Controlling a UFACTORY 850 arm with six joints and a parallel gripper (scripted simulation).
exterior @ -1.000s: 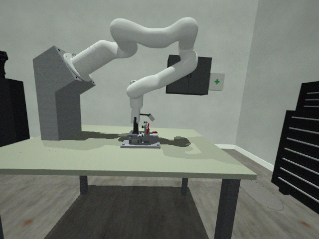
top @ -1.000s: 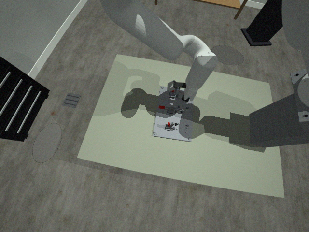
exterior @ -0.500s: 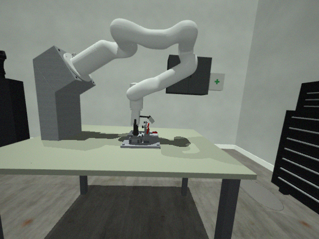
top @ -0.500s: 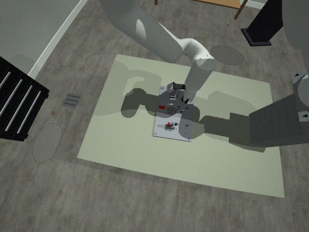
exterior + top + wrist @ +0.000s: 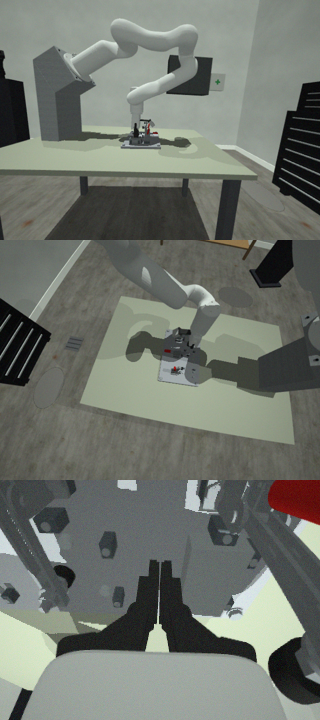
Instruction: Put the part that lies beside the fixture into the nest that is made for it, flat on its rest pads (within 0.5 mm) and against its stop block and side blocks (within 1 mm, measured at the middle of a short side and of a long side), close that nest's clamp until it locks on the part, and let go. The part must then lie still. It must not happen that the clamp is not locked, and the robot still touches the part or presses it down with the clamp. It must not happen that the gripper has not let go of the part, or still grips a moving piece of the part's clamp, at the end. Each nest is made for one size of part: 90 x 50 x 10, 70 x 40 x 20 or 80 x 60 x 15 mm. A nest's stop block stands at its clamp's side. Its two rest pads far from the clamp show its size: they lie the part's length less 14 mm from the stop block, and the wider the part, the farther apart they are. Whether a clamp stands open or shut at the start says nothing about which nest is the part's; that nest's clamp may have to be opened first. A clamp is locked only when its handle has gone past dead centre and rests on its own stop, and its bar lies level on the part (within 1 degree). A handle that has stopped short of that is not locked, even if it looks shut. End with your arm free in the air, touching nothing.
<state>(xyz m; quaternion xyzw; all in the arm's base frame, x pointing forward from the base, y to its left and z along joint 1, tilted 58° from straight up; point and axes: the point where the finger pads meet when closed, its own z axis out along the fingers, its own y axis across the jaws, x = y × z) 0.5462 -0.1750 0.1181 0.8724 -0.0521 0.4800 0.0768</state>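
Note:
My gripper (image 5: 191,346) (image 5: 135,136) (image 5: 159,574) is shut and empty, fingers pointing down between two nests. A flat grey block (image 5: 207,575), apparently the part, lies in shadow right of the fingertips in the wrist view; its seating cannot be judged. Over its side, the right clamp's bar (image 5: 285,570) slants up towards the camera, its black tip (image 5: 295,672) raised; a red handle (image 5: 300,500) shows above. The left clamp's bar (image 5: 30,545) shows a smaller black tip (image 5: 64,575). In the top view the middle handle (image 5: 167,350) lies outward and the near handle (image 5: 174,368) looks upright.
The fixture plate (image 5: 165,376) (image 5: 140,148) lies on the table (image 5: 129,400) (image 5: 77,160). Small dark blocks (image 5: 107,545) and pads (image 5: 118,596) stand left of the fingers. The raised bar is close on the right. The arm's shadow darkens much of the plate.

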